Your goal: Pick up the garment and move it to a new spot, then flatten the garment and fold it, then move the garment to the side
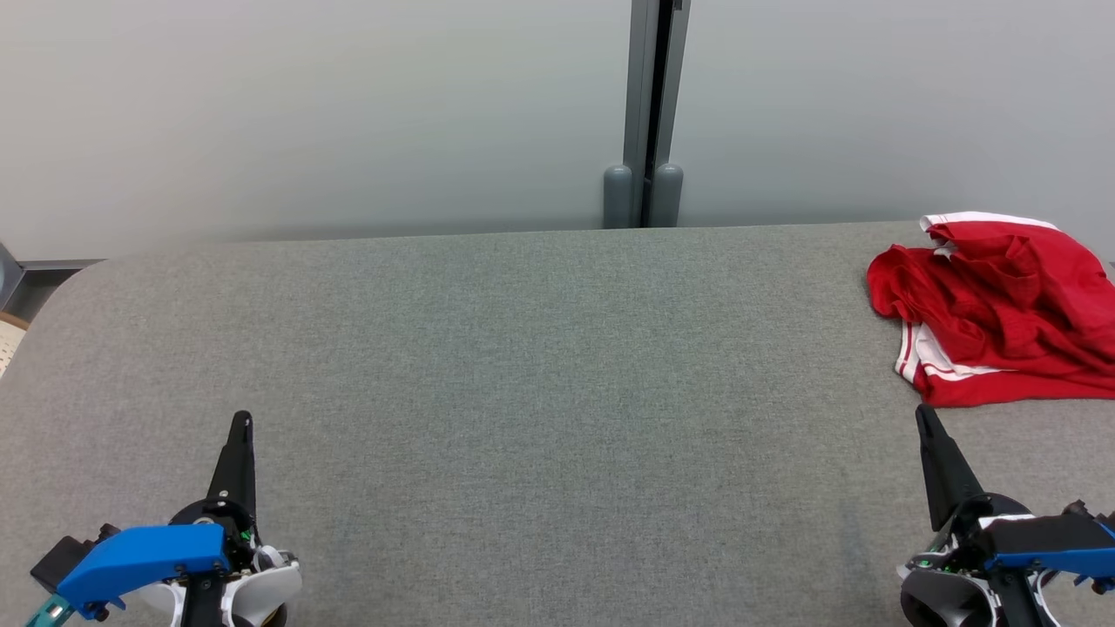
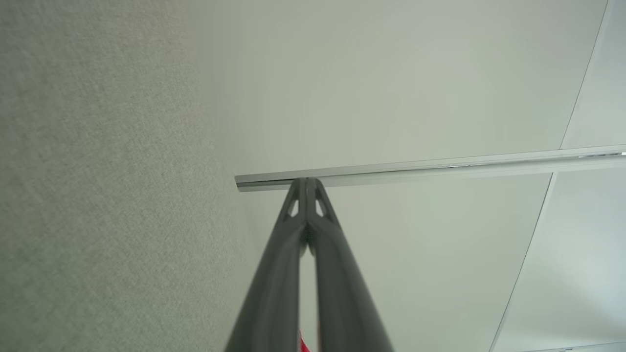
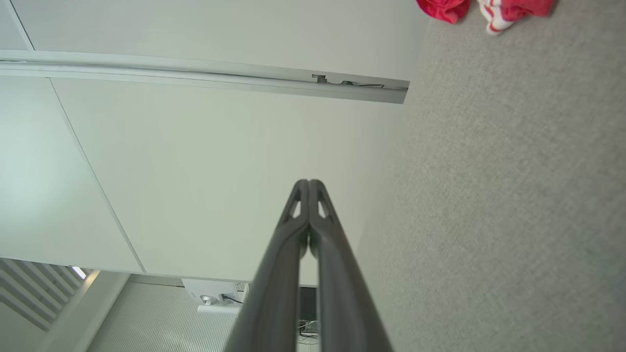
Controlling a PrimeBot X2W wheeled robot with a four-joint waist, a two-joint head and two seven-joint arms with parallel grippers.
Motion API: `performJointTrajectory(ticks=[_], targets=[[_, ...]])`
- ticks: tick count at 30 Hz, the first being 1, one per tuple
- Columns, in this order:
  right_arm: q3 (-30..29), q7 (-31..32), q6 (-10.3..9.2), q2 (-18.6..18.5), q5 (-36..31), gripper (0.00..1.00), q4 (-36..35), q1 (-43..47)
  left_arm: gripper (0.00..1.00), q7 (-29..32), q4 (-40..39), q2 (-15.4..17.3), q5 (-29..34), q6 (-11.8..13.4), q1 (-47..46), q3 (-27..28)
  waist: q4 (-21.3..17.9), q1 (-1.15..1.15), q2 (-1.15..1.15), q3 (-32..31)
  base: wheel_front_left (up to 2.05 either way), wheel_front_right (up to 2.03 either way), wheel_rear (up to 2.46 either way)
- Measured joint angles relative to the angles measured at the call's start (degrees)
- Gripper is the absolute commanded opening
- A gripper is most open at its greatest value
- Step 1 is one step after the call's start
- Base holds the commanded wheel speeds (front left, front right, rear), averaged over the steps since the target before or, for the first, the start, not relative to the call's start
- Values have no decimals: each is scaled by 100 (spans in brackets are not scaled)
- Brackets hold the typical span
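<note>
Garment, red with white trim, lies in a crumpled heap on the grey table. It sits just ahead of your right gripper and a little to that gripper's outer side, not touching the fingertips. From your left gripper it is well apart, far across toward the other arm. It is neither spread flat nor folded.

Both grippers sit low over the table, fingers pressed together tip to tip, with nothing between them.

A bunched heap like this fits two stages. It may be waiting to be lifted to a new spot, or it may be lying at that spot, waiting to be spread. Either way, your next contact is probably a grasp on fabric.

Part the right fingers before you reach, not over the heap. Aim for an edge rather than the middle. The white-trimmed hem closest to the right fingertips looks the easiest to read. A pinch in the centre would likely take several layers and keep it bunched.

Come in shallow so the tips slide under the hem instead of digging into the table's textured covering. The heap's outer side runs past the head view's edge, so you cannot tell how far it extends.
</note>
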Motion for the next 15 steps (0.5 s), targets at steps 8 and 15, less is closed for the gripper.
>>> performJointTrajectory(ticks=[8, 15], targets=[[-33, 98, 1, 1, 309, 0, 2, -35, 0, 81, -16, 1, -327, -1, -32, 18, -5, 0, 0, 0, 0, 0, 0], [-53, 124, 1, 2, 420, 0, 4, -41, 0, 103, -22, 2, -457, -3, -53, 26, -7, 0, 0, 0, 0, 0, 0]])
